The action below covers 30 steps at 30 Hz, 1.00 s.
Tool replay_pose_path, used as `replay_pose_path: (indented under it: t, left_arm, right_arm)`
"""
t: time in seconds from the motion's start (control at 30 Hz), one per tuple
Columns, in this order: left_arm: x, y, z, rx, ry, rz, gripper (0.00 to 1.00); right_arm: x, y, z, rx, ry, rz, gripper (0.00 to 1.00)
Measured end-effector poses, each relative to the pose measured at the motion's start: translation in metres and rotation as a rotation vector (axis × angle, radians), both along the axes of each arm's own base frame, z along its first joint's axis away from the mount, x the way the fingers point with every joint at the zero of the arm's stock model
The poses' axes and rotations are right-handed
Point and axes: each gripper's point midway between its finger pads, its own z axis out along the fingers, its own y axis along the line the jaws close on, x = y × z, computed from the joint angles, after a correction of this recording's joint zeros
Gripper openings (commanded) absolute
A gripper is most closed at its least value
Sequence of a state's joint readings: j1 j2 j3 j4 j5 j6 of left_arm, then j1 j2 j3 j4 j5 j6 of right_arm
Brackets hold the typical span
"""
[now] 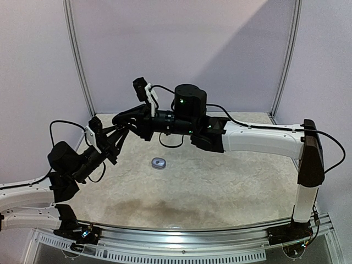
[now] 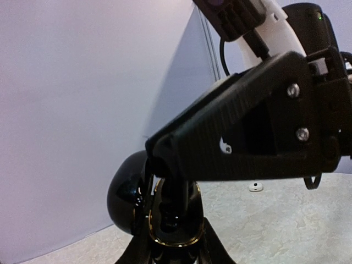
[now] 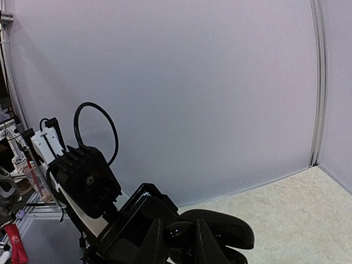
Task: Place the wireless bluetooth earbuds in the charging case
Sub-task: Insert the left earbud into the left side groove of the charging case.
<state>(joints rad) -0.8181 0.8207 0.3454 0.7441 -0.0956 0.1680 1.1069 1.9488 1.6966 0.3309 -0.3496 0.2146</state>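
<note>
Aloft, centre left of overhead frame, left fingers (image 2: pixel 213 248) clamped on glossy black rounded charging case (image 2: pixel 124 192), right fingers (image 2: pixel 231 137) at its top, opening untellable.

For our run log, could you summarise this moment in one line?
left gripper: holds black case; right gripper: tips at case; table: pale item
</note>
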Motion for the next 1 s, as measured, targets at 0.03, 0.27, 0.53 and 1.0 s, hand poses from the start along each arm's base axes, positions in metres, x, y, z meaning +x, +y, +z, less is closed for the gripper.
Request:
replay_pose_path:
  t: [0.03,0.27,0.53,1.0]
  left_arm:
    - [0.0,0.0,0.001,-0.004,-0.001,-0.001,0.0]
    - [0.0,0.0,0.001,-0.008,0.001,0.001,0.0]
    - [0.001,0.001,0.001,-0.014,0.008,0.003,0.0]
    - [0.003,0.003,0.0,-0.022,0.019,0.019,0.0]
  right_arm:
    - [-0.001,0.001,-0.002,-0.004,0.001,0.003,0.0]
    - [-0.001,0.005,-0.006,-0.005,-0.001,0.008,0.0]
    - [0.002,0.008,-0.006,0.002,-0.004,0.003,0.0]
    - [0.009,0.012,-0.008,0.0,-0.009,-0.04,0.0]
